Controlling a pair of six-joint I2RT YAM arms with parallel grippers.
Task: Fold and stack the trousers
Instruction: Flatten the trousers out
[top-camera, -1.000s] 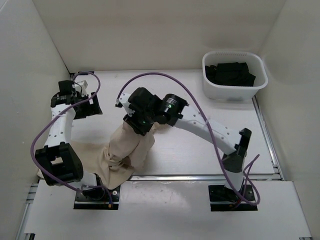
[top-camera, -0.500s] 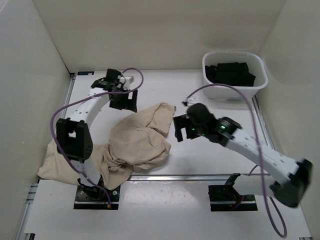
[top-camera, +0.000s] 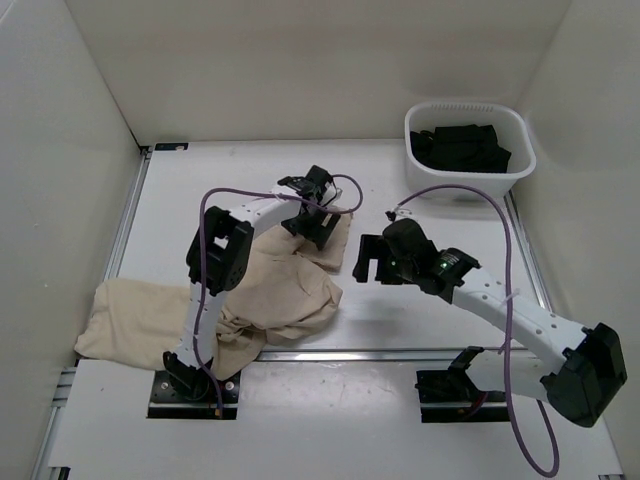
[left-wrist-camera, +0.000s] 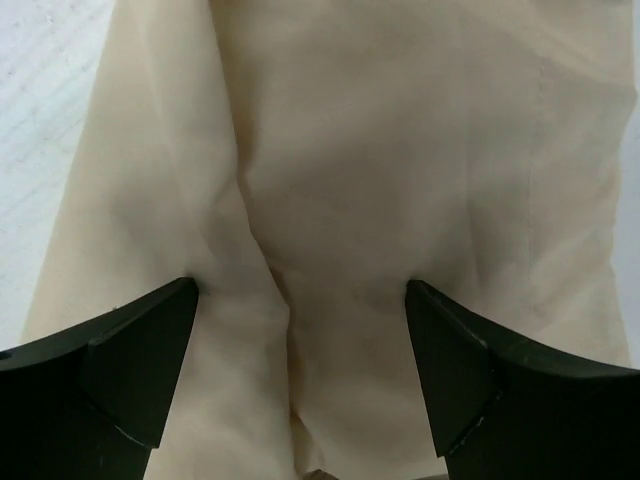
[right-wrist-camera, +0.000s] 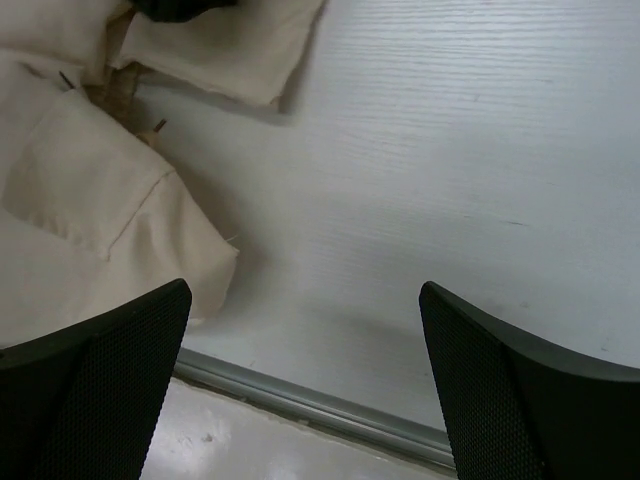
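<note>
Likely flattening step: trousers (top-camera: 270, 290) bunched. Left gripper (left-wrist-camera: 300, 290) spread wide over them, right gripper (right-wrist-camera: 305, 290) spread, empty — next needs an edge pinch.

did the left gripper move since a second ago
Yes. The left gripper moved right, away from the left wall toward the white basket, and now sits over the trousers.

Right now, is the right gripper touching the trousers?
No. Top external shows the right gripper beside the edge of the trousers; right wrist shows one finger overlapping them, but held well above.

White bin (top-camera: 469, 178) holds dark clothing (top-camera: 462, 146).
</note>
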